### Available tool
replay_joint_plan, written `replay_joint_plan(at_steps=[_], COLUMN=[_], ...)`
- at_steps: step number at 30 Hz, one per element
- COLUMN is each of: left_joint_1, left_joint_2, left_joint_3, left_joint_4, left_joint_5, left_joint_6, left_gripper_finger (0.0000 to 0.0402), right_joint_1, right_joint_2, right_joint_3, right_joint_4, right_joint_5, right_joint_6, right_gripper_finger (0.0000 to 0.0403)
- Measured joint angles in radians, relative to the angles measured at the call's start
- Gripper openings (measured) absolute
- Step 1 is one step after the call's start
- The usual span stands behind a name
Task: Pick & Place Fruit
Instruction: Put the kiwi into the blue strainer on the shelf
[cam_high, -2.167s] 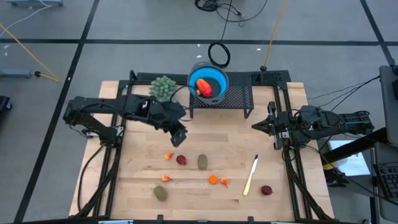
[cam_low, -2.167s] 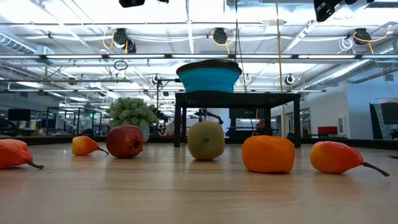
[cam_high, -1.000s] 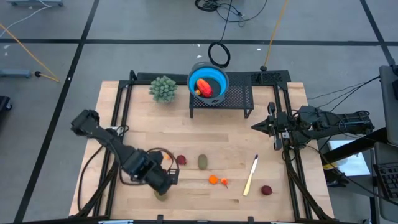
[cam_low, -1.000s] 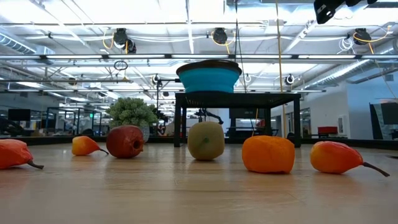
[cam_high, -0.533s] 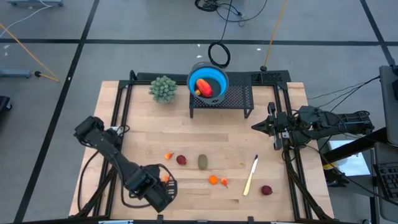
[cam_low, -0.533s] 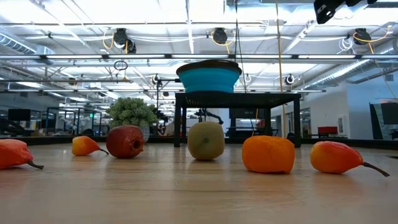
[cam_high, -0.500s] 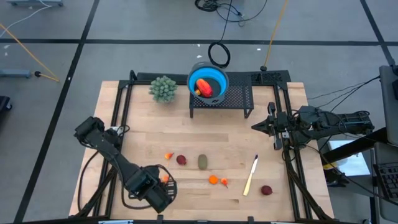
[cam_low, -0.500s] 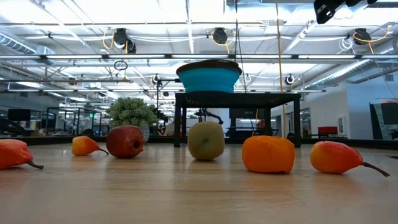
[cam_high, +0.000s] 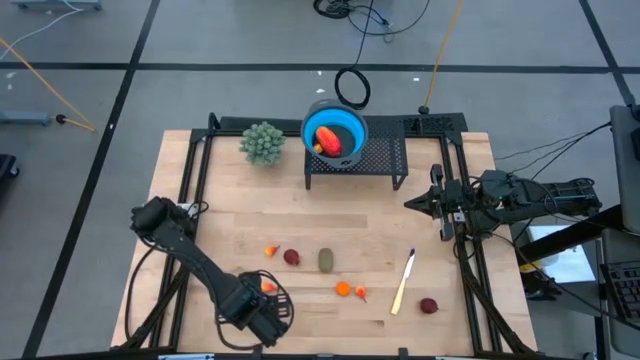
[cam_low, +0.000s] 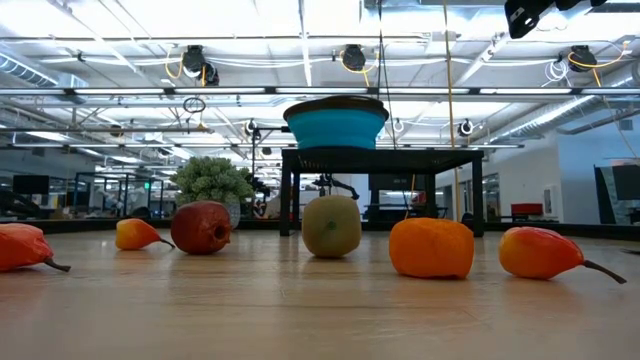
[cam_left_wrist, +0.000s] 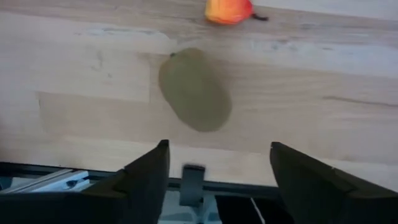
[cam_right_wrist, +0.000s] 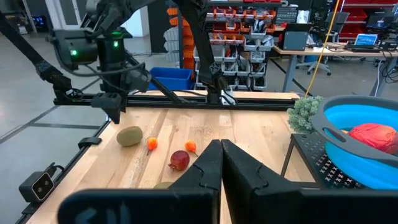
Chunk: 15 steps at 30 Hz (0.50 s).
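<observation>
I judge the step in hand to be the approach for a pick: my left tool (cam_left_wrist: 214, 171) hangs over the near-left part of the worktop (cam_high: 440, 255), its two fingers standing wide apart and holding nothing. Beyond the fingertips, in the left wrist view, the olive-green oval fruit (cam_left_wrist: 194, 91) lies flat on the wood, clear of both fingers, with a small orange fruit (cam_left_wrist: 229, 10) further off.

One red-orange fruit (cam_high: 327, 140) already sits in the blue bowl (cam_high: 350, 124) on the black stand (cam_high: 378, 157). Left on the worktop are a dark red round fruit (cam_high: 291, 257), a second olive-green fruit (cam_high: 326, 260), small orange pieces (cam_high: 343, 290) and another dark red fruit (cam_high: 429, 305) near the right edge. A pale stick-like item (cam_high: 403, 282) lies among them; I cannot identify it.

Next, I would bring the left tool down so the fingers straddle the oval fruit, then close; the rounded body may roll if caught off-centre.

My right tool (cam_right_wrist: 219, 163) waits at the right edge of the worktop, fingers pressed together, empty.

From above, the left arm covers the target fruit entirely. The low view shows neither tool at the worktop.
</observation>
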Motion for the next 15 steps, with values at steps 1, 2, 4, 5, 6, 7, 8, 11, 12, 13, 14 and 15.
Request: replay_joint_plan(at_steps=[1, 2, 4, 5, 6, 7, 8, 11, 12, 13, 14, 15], left_joint_1=[-0.001, -0.001, 0.0, 0.0, 0.0, 0.003, 0.005, 0.011, 0.013, 0.016, 0.018, 0.022], left_joint_2=[0.005, 0.011, 0.018, 0.018, 0.018, 0.018, 0.018, 0.018, 0.018, 0.018, 0.018, 0.018], left_joint_3=[-0.002, -0.004, -0.011, -0.018, -0.028, -0.038, -0.049, -0.083, -0.096, -0.111, -0.125, -0.139], left_joint_4=[0.0, 0.0, 0.0, -0.002, -0.001, -0.001, -0.001, 0.022, 0.043, 0.069, 0.094, 0.116], left_joint_5=[0.002, 0.006, 0.025, 0.03, 0.043, 0.045, 0.045, 0.053, 0.056, 0.062, 0.067, 0.071], left_joint_6=[-0.002, -0.005, -0.012, -0.017, -0.027, -0.031, -0.032, -0.032, -0.032, -0.032, -0.032, -0.032], left_gripper_finger=[0.0286, 0.0294, 0.0307, 0.0313, 0.0318, 0.0322, 0.0326, 0.033, 0.033, 0.0328, 0.0327, 0.0325], right_joint_1=[0.0, 0.0, 0.0, 0.0, 0.0, 0.0, 0.0, 0.0, 0.0, 0.0, 0.0, 0.0], right_joint_2=[0.0, 0.0, 0.0, 0.0, 0.0, 0.0, 0.0, 0.0, 0.0, 0.0, 0.0, 0.0], right_joint_3=[0.0, 0.0, 0.0, 0.0, 0.0, 0.0, 0.0, 0.0, 0.0, 0.0, 0.0, 0.0], right_joint_4=[0.0, 0.0, 0.0, 0.0, 0.0, 0.0, 0.0, 0.0, 0.0, 0.0, 0.0, 0.0], right_joint_5=[0.0, 0.0, 0.0, 0.0, 0.0, 0.0, 0.0, 0.0, 0.0, 0.0, 0.0, 0.0], right_joint_6=[0.0, -0.001, -0.001, -0.001, -0.001, -0.002, -0.002, -0.002, -0.002, -0.001, -0.001, -0.001], right_gripper_finger=[0.0, 0.0, 0.0, 0.0, 0.0, 0.0, 0.0, 0.0, 0.0, 0.0, 0.0, 0.0])
